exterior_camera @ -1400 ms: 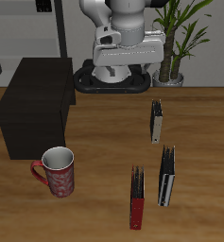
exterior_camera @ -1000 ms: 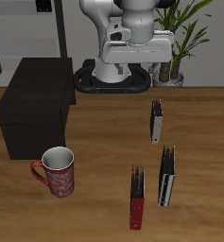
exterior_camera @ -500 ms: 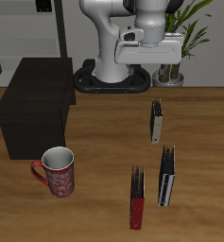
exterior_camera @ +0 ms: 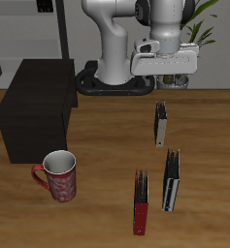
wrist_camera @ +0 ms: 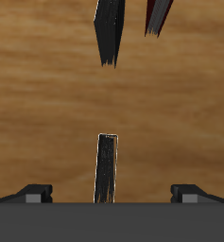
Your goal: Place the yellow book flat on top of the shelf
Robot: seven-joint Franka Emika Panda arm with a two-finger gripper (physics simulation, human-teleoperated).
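Overhead, the exterior view shows the gripper (exterior_camera: 168,81) raised above the table (exterior_camera: 97,136), near its back edge and over the yellow book (exterior_camera: 160,124). That book stands upright on its edge, apart from every other object. Well away from it, the shelf (exterior_camera: 34,102) sits as a dark block with a bare flat top. A red patterned mug (exterior_camera: 58,175) stands in front of the shelf, nearer the table's front edge. The red book (exterior_camera: 140,202) and the black-and-white book (exterior_camera: 171,179) stand upright just beside each other, nearer the front edge than the yellow book. The opening between the fingers cannot be judged from this angle.

Seen from the wrist, the fingers (wrist_camera: 35,194) are spread wide, one tip at each side of the frame, gripping nothing and touching nothing. The yellow book (wrist_camera: 106,167) stands edge-on between them, on the wood far below. Beyond it appear the black-and-white book (wrist_camera: 109,30) and the red book (wrist_camera: 159,15).
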